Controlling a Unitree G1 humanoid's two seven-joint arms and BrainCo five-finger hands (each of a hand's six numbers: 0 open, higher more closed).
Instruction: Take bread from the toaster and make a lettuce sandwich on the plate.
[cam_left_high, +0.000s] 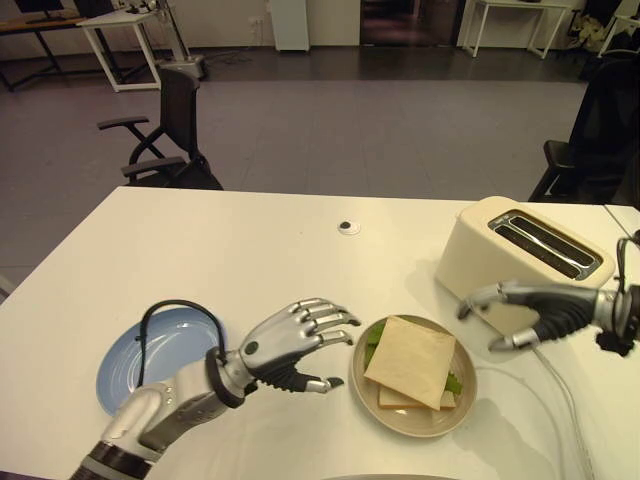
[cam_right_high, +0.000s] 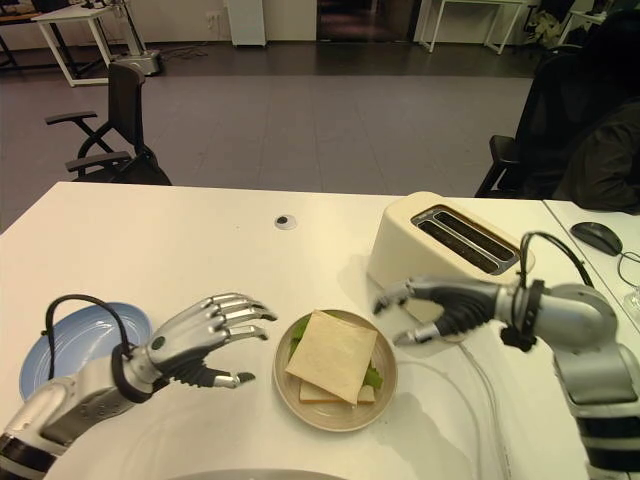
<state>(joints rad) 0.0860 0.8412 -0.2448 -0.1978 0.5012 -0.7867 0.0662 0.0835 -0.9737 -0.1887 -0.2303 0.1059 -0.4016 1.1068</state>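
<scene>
Bread (cam_left_high: 410, 360) lies as a finished stack on the tan plate (cam_left_high: 440, 425) near the front edge of the bench (cam_left_high: 250, 250), right of centre: one slice on top, skewed over a lower slice, with lettuce (cam_left_high: 374, 345) poking out at the left and right sides. The toaster (cam_left_high: 480, 260) stands just behind the plate toward the right edge, and its slots look empty. The left hand (cam_left_high: 290, 345) hovers just left of the plate, fingers stretched out and holding nothing. The right hand (cam_left_high: 530, 312) hangs to the plate's right, in front of the toaster, fingers loosely spread and also empty. A blue plate (cam_left_high: 125, 375) sits at the front left. The stack is probably light and soft, easily dented, and the leaves may let the top slice slide. Any nudge is best made with a gentle touch at opposite crust edges, not by pressing on the middle.
</scene>
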